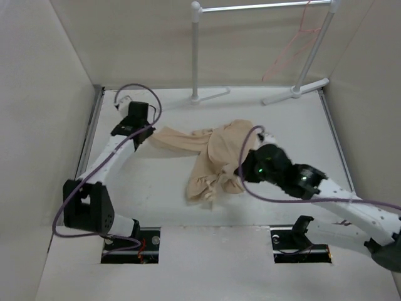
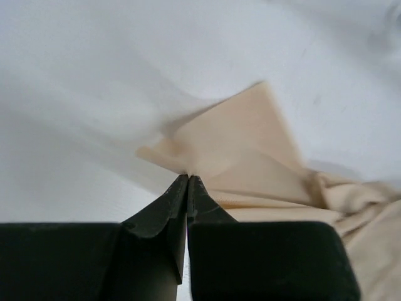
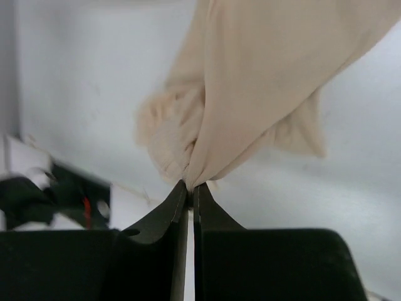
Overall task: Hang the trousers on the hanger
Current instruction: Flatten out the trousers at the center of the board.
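Observation:
The beige trousers [image 1: 213, 157] lie crumpled across the middle of the table. My left gripper [image 1: 149, 135] is shut on the cloth's left end; in the left wrist view its tips [image 2: 188, 177] pinch the edge of the trousers [image 2: 244, 150]. My right gripper [image 1: 241, 170] is shut on a gathered fold at the right side; in the right wrist view the tips [image 3: 190, 184] hold the trousers [image 3: 250, 81], which hang bunched from them. The pinkish-red wire hanger [image 1: 294, 44] hangs from the rack's bar at the back right.
The white tube garment rack [image 1: 195, 50] stands at the back, its feet [image 1: 294, 93] on the table. Beige walls close in the left, right and back. Two dark openings [image 1: 130, 244] sit at the arm bases near the front edge.

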